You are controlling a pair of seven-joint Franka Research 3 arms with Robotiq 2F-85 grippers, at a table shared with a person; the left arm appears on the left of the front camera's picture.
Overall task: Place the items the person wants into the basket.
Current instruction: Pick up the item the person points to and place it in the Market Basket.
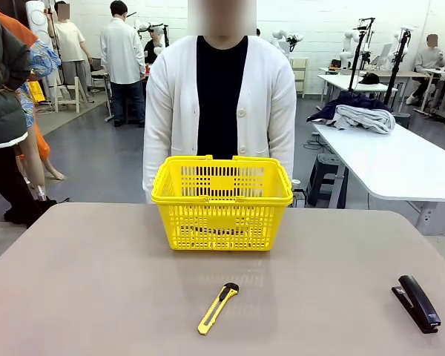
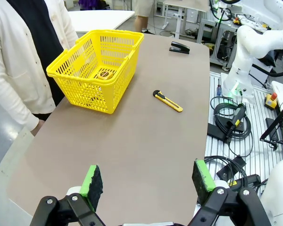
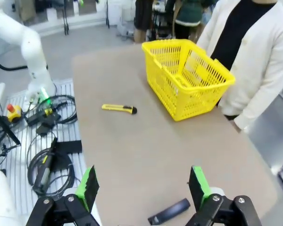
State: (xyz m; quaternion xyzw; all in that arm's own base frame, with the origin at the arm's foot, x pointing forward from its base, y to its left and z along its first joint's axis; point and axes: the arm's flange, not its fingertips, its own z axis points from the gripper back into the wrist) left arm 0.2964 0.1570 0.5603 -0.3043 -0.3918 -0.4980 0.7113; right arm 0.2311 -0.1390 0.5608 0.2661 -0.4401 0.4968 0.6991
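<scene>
Nearest, the left tool (image 2: 145,181) and the right tool (image 3: 142,187) both gape wide with nothing between their green pads, each hanging above the desk (image 1: 89,297). Just past the right tool lies the black stapler (image 3: 170,212). Mid-desk rests the yellow utility knife (image 1: 217,307). Beyond it stands the basket (image 1: 222,202), the tape measure (image 2: 104,74) inside, and the person (image 1: 219,104) stands behind it.

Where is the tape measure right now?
The tape measure lies inside the basket on its floor, seen in the left wrist view; the basket stands at the table's far edge before the person.
</scene>
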